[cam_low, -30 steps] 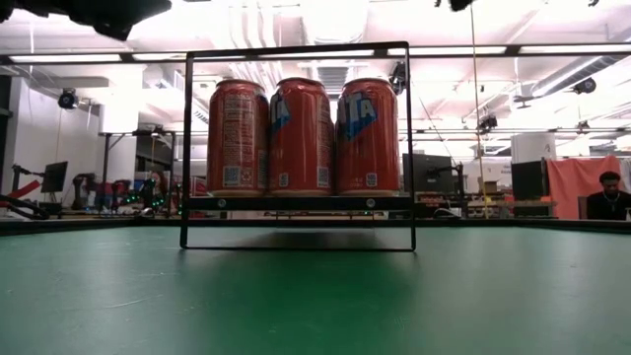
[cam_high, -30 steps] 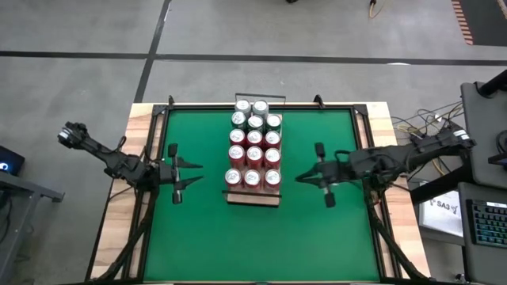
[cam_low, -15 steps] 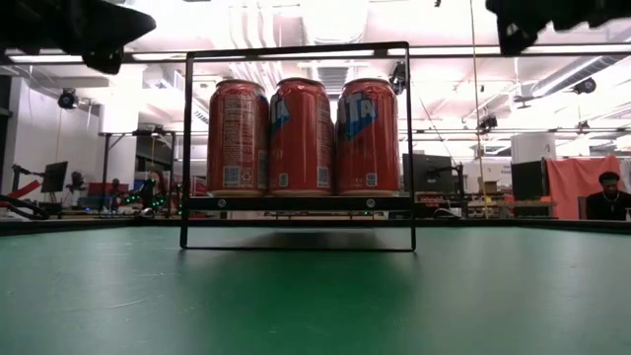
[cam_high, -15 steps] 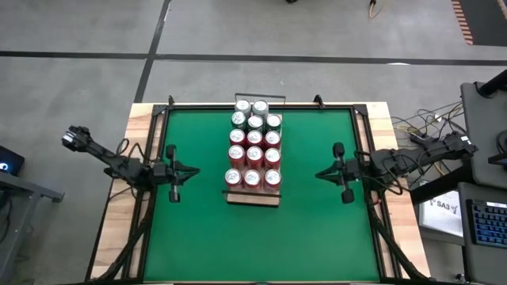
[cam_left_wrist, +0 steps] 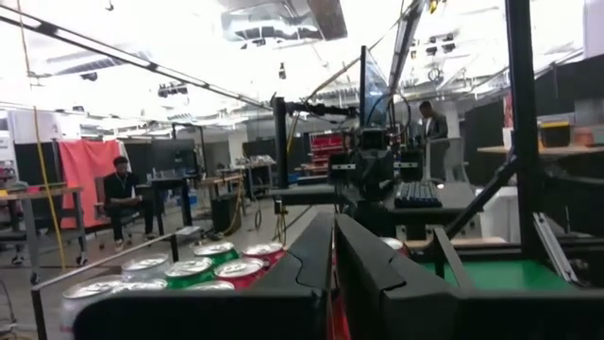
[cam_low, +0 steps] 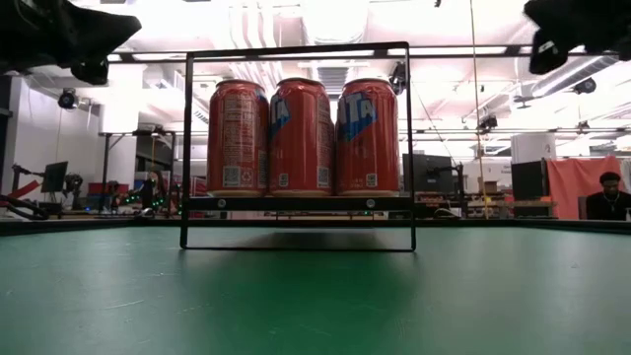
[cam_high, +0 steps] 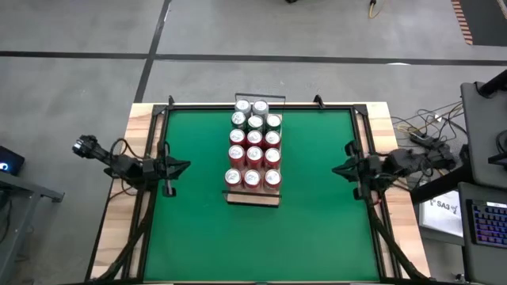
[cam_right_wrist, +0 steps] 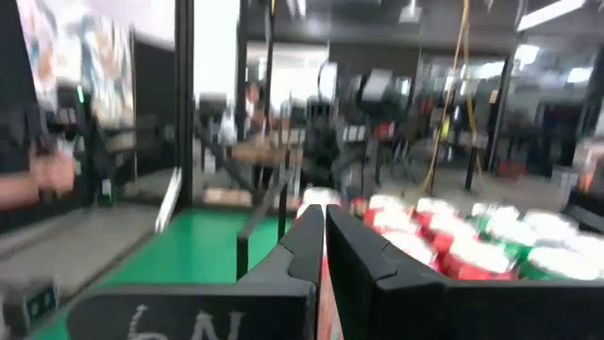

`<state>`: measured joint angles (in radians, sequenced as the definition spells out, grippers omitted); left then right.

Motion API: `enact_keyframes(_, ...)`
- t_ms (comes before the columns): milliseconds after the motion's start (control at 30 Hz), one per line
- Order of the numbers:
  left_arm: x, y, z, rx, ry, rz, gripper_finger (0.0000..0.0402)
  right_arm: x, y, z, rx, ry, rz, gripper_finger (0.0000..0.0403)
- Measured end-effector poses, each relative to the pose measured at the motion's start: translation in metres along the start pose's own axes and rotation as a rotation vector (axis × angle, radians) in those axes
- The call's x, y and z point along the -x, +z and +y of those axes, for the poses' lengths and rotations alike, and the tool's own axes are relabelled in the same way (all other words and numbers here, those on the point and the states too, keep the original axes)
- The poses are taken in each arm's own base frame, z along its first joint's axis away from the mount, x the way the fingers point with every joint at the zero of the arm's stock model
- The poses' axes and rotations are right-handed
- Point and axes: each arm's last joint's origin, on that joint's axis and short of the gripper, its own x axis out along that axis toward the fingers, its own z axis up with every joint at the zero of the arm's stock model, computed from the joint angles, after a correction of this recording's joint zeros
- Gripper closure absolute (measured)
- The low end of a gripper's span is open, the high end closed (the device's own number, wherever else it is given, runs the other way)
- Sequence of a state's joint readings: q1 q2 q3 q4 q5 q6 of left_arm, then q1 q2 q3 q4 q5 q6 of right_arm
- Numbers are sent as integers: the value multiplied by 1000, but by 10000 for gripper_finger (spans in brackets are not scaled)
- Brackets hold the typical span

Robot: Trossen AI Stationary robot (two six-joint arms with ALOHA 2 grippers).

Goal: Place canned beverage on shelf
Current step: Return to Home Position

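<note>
left gripper (cam_high: 184,165) closed, right gripper (cam_high: 336,169) closed, arms apart

bright overhead ceiling lights glare; right wrist view blurred, others sharp.

The shelf (cam_high: 252,199) stands in the middle of the mat (cam_high: 317,229), with cans (cam_high: 253,156) in rows on it. The left gripper (cam_high: 185,165) and right gripper (cam_high: 336,169) hang at the mat's side edges.

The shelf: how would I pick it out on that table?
Find the big green mat. In its middle stands the shelf, a pale wooden board packed with cans. Unlike the wooden table border, it has black rails at its ends and carries cans.
</note>
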<state>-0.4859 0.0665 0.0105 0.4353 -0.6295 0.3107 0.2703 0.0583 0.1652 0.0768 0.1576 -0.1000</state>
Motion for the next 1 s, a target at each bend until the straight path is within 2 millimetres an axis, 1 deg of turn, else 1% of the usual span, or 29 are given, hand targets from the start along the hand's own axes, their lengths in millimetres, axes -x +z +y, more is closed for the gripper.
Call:
enact_keyframes(100,3,0,2,3,-2,2,401,4,-5,0,6,-5,-34,394)
enact_keyframes(167,4,-2,2,1,-6,18,401,4,-14,0,29,-7,26,394)
enact_keyframes(233,3,-4,2,-7,5,35,401,2,-13,0,44,-29,9,394)
enact_keyframes(300,3,-6,2,-14,10,56,401,2,-21,0,62,-48,43,394)
enact_keyframes(333,3,-8,1,-17,9,70,402,2,-22,-1,73,-58,33,394)
enact_keyframes(433,4,-12,1,-13,18,107,402,1,-38,-2,133,-103,79,394)
enact_keyframes(500,5,-16,1,-8,54,152,402,1,-48,-5,167,-176,120,394)
enact_keyframes(567,5,-19,3,27,142,188,402,0,-51,-8,163,-222,158,394)
enact_keyframes(633,6,-21,5,54,228,212,402,-1,-52,-10,151,-227,167,394)
enact_keyframes(733,7,-24,7,40,299,237,402,-1,-55,-13,151,-239,192,394)
enact_keyframes(833,8,-25,9,42,371,249,402,-1,-55,-18,115,-380,199,394)
enact_keyframes(900,8,-25,9,102,400,239,402,0,-55,-20,70,-474,197,394)
enact_keyframes(1000,8,-25,9,145,403,232,402,1,-55,-22,31,-534,189,394)
